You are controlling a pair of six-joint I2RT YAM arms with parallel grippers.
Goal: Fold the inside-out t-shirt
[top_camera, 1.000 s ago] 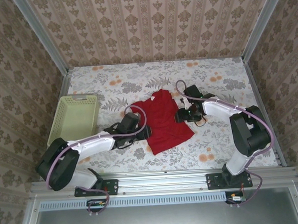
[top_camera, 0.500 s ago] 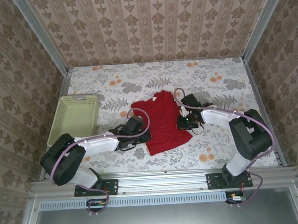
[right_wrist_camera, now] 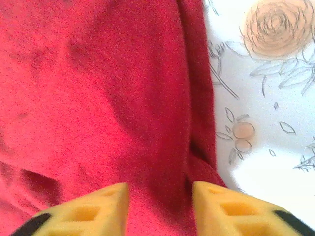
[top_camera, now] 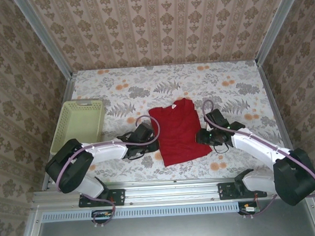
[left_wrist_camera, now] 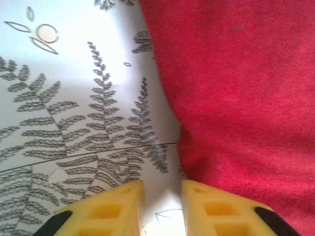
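Both jaws at t-shirt (top_camera: 178,130) edges

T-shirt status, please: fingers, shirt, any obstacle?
Left fingers parted beside T-shirt edge. Right fingers parted over it. T-shirt lies flat. Basket stands apart, left.

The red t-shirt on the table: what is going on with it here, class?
Two robot arms flank the red t-shirt, which lies mostly flat on the flowered table. The left gripper sits just off its left edge, jaws slightly apart over bare table. The right gripper is over the cloth at its right edge, jaws apart.
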